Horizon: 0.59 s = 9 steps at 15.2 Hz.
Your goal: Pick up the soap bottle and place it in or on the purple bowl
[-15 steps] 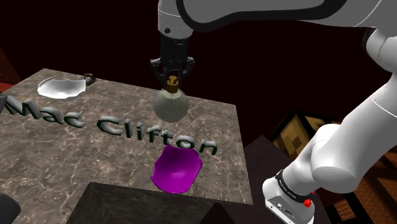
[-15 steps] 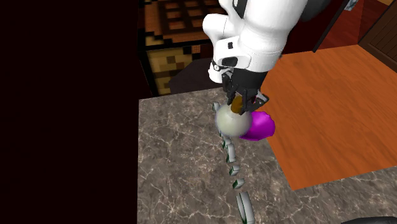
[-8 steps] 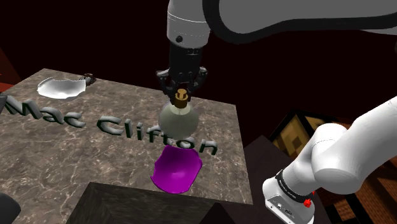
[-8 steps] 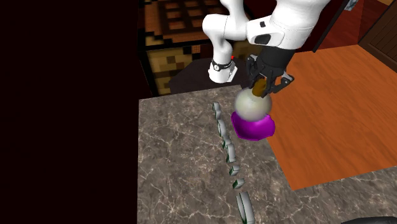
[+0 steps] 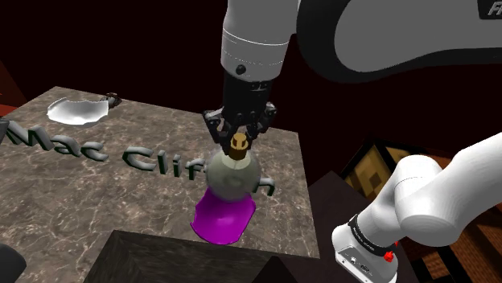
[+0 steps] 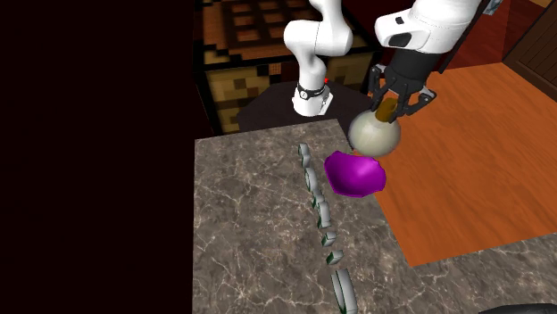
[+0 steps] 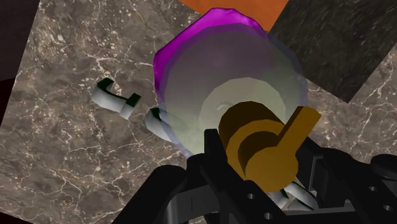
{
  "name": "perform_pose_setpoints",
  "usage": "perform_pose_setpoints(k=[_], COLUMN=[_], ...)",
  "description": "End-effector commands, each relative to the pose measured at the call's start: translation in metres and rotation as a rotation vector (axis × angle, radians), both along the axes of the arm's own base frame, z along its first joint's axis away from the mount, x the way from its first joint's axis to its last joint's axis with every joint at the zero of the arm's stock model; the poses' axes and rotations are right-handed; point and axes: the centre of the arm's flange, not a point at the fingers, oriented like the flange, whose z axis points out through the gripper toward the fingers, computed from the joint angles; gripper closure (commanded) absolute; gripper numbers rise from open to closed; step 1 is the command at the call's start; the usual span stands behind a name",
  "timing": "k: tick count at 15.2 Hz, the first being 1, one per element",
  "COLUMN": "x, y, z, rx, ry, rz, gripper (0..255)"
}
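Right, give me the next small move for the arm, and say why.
Probably lower straight down. The pincer is shut on the brown pump of the soap bottle, whose round body hangs just above the purple bowl. In the wrist view the bowl lies directly behind the bottle, so it looks lined up but not yet set down.

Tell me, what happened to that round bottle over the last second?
The pincer, still shut on the soap bottle by its brown cap, carried it toward the shoulder view's lower right, ending above the purple bowl. The bowl, the white dish and the marbled table stayed put.
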Motion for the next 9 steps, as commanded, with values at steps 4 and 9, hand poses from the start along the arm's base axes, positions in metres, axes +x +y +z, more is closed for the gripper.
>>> perform_pose_setpoints(k=[4, 9], x=[-0.001, -0.001], y=[0.000, 0.000], z=[-0.026, -0.052], rx=[0.000, 0.000], ry=[0.000, 0.000], rz=[-0.001, -0.001], gripper=[255, 255])
